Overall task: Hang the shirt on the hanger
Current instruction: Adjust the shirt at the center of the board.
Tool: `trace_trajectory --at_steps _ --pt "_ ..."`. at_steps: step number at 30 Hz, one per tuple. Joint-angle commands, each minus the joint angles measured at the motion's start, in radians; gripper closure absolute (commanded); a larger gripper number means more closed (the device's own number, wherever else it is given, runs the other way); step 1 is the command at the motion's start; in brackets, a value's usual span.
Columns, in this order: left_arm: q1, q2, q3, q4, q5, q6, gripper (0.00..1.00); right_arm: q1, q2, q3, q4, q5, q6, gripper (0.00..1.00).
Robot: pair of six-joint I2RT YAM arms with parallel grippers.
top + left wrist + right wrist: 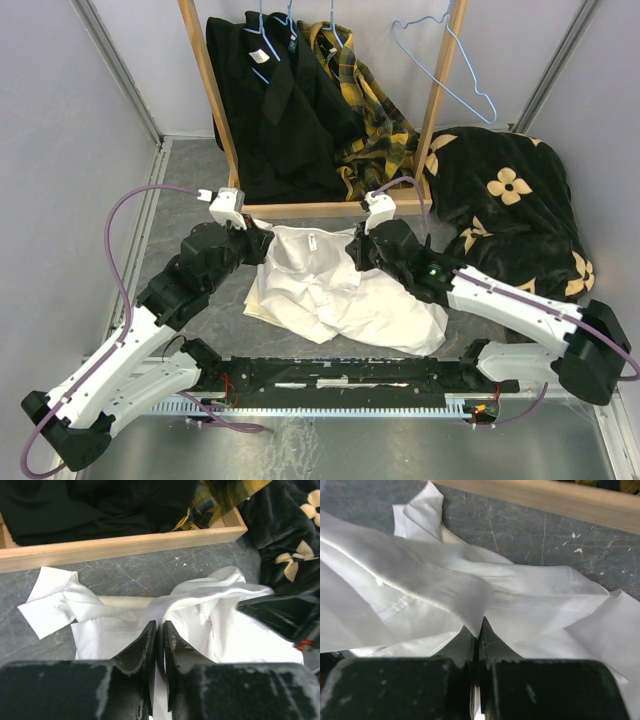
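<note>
We see the white shirt [340,295] lying crumpled on the grey tabletop [185,185], just near of the wooden rack's bottom rail [310,210] and between our two arms. The left gripper [262,245] sits at the shirt's far-left edge. In the left wrist view its fingers [145,645] are pressed almost together, with only a thin slit between them. White cloth [225,630] rises to their tips and shows in the slit, so it appears to be pinching a fold. The right gripper [355,250] sits around the middle of the shirt's far edge, near the collar opening. In the right wrist view its jaws are fully closed, and the fabric [420,590] gathers into a ridge that runs straight into the tips [479,630]. The light-blue wire hanger [445,60] hangs bare at the right end of the rack, well apart from the shirt and both grippers. Black garments [280,110] and a plaid one [375,120] hang to its left.
</note>
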Motion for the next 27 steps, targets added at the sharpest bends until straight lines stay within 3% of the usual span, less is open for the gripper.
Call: trace_trajectory --at_steps 1,11,17,22,27 --pt "-0.004 0.010 -0.006 -0.013 -0.073 -0.044 0.77 -0.002 -0.113 0.079 -0.013 0.037 -0.012 1.00" --pt "-0.004 0.068 -0.063 0.037 0.029 -0.100 0.52 -0.001 -0.104 0.189 -0.076 0.057 -0.012 1.00" --pt "-0.004 0.057 -0.082 0.031 0.047 -0.101 0.50 -0.001 -0.088 0.196 -0.065 0.056 -0.014 1.00" --pt "-0.004 0.048 -0.114 0.097 0.164 -0.072 0.45 -0.001 -0.088 0.197 -0.062 0.045 -0.012 1.00" --pt "-0.004 0.060 -0.110 0.053 0.122 -0.022 0.44 -0.001 -0.104 0.199 -0.069 0.044 -0.010 1.00"
